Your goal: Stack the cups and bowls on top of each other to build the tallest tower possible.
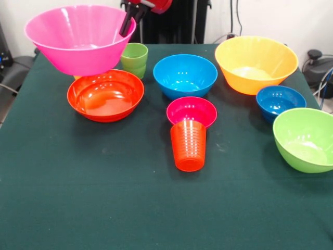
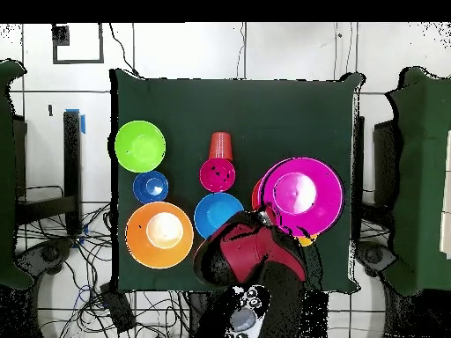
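Observation:
My gripper [image 1: 128, 23] comes down at the back left and is shut on the rim of the large pink bowl [image 1: 79, 39], one finger inside it. The bowl sits high, over a sliver of the yellow cup [image 1: 78, 77]; I cannot tell if it rests on it. The red-orange bowl [image 1: 105, 95] lies just in front, and the light green cup [image 1: 134, 59] stands behind it. The orange-red ribbed cup [image 1: 188, 146] lies on its side in front of the small magenta bowl [image 1: 191, 110]. In the overhead view the pink bowl [image 2: 299, 195] hides most of the red-orange bowl.
The blue bowl [image 1: 185, 75] sits mid-table and the yellow-orange bowl [image 1: 256, 63] at the back right. The small dark blue bowl [image 1: 281, 101] and the lime green bowl [image 1: 307, 139] sit along the right edge. The green cloth [image 1: 104, 203] covers the whole table.

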### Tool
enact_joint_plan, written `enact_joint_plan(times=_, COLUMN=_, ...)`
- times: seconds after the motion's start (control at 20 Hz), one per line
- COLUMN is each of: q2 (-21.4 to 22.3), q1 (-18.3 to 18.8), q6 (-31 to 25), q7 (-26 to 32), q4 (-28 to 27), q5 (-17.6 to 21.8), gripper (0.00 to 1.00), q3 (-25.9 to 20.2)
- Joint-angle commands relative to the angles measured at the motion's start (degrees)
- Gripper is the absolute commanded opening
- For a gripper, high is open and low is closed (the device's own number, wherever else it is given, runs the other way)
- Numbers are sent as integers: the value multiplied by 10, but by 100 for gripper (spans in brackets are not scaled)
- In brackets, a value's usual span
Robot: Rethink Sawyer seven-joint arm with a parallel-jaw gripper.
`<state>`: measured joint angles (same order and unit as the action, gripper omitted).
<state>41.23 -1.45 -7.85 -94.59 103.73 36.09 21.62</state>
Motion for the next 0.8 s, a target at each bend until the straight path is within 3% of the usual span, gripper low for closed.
enact_joint_plan(times=0.05, q2=13, q1=8, q6=-30, q7=-40, q4=30, q5=-15, gripper=0, q3=-96)
enact_joint_plan(times=0.3, q2=24, q1=14, q6=-12, q7=-50, q4=46, q5=-16, gripper=0, q3=-116)
enact_joint_plan(times=0.8, q2=29, q1=-1, q6=-35, q7=-55, q4=49, q5=-33, gripper=0, q3=-131)
